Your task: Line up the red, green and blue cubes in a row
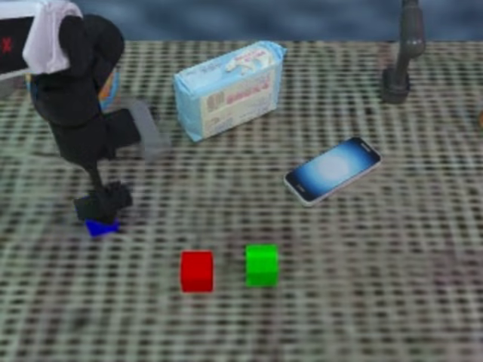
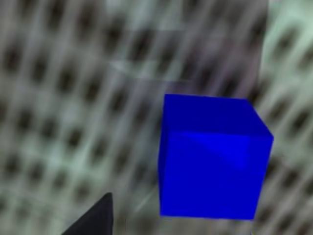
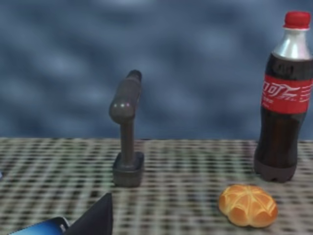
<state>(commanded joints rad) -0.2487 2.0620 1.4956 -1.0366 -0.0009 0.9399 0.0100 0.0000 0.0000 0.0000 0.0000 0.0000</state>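
- Closest to the lens, filling much of the left wrist view, is the blue cube (image 2: 210, 156), resting on the woven table (image 1: 362, 302) with one dark fingertip (image 2: 93, 218) showing off to its side.
- Left arm, the largest thing at work, reaches down from the table's far left corner so that the left gripper (image 1: 103, 205) hangs right over the blue cube (image 1: 100, 226); only a sliver of blue shows beneath it in the top view. Whether the fingers have closed on the cube I cannot tell.
- Right gripper (image 3: 95, 220) is out of the top view; only a dark fingertip shows at the edge of its own wrist view, which looks out across the table, so it seems parked and its opening cannot be judged.
- Red cube (image 1: 197, 271) and green cube (image 1: 262, 265) sit side by side, apart, near the front middle, well right of the blue one.
- Handling, as a judgement: each cube looks rigid, light and matte, so unlikely to slip or deform. Two opposite flat faces, taken squarely at mid-height, look the best hold; a corner-to-corner pinch could twist it.
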